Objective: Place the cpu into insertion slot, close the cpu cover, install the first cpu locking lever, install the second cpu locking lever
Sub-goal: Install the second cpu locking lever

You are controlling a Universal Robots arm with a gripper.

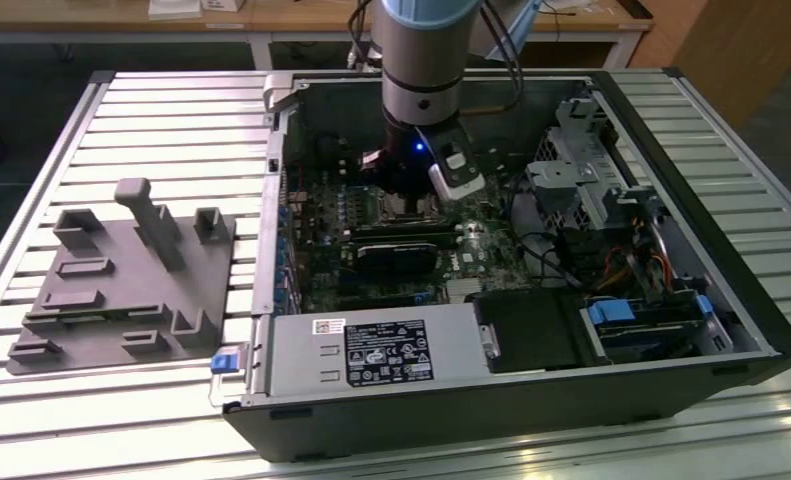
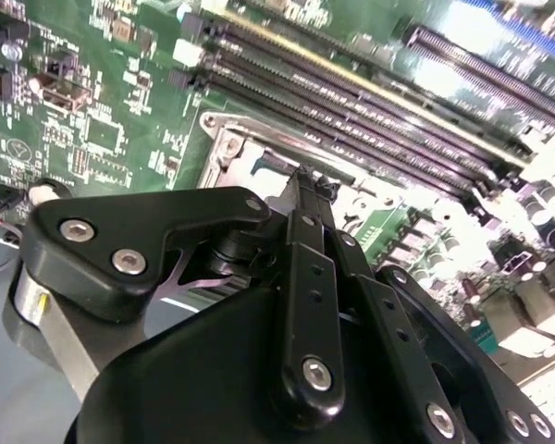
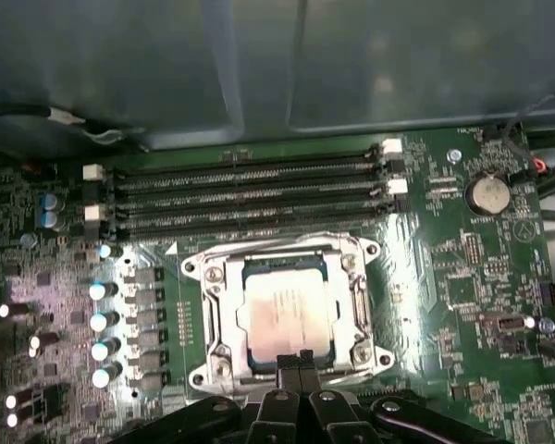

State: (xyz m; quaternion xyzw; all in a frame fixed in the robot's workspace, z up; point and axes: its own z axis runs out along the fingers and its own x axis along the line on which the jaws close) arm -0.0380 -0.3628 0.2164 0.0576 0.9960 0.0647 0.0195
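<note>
Silvery cpu sits flat in the insertion slot, frame centre in the first wrist view, cpu cover lying around it. Hand hangs just at the socket's near edge, fingers pressed together, gripping nothing (tips dark, narrow). Memory slots run above, on the green board.

No legible text: label print on the power supply too small to read.

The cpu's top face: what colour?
Dull silvery-grey, on the cpu, best in the first wrist view.
</note>
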